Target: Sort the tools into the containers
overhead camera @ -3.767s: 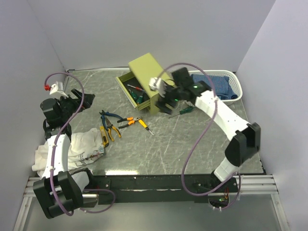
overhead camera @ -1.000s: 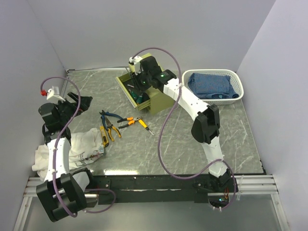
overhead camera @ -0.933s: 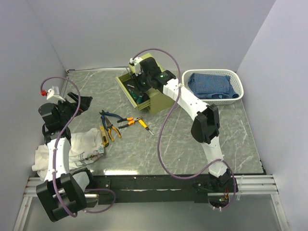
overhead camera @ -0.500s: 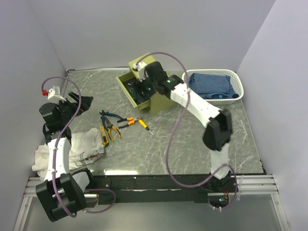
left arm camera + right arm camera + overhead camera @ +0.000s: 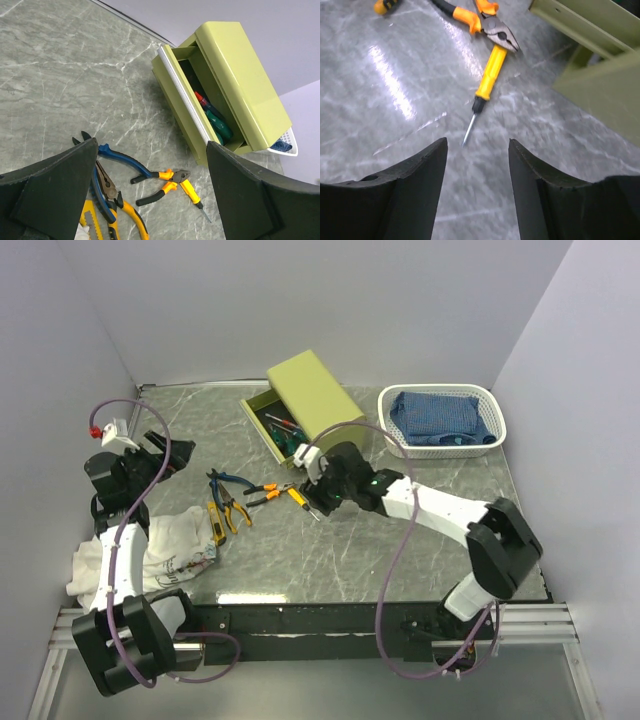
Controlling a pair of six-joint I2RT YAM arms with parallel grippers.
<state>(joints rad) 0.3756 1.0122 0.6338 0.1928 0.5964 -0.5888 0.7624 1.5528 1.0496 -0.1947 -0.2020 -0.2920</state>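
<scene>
Right wrist view: the right gripper (image 5: 477, 146), jaws apart and empty, hovers above the yellow screwdriver (image 5: 490, 75) beside the olive cabinet (image 5: 600, 85).

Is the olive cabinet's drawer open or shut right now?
Open. The drawer stands pulled out of the cabinet, and screwdrivers lie in its dark interior.

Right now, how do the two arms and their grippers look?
Both arms have white links and black joints: left arm, right arm. A purple cable loops along each. The left gripper and right gripper have broad matte black fingers.
</scene>
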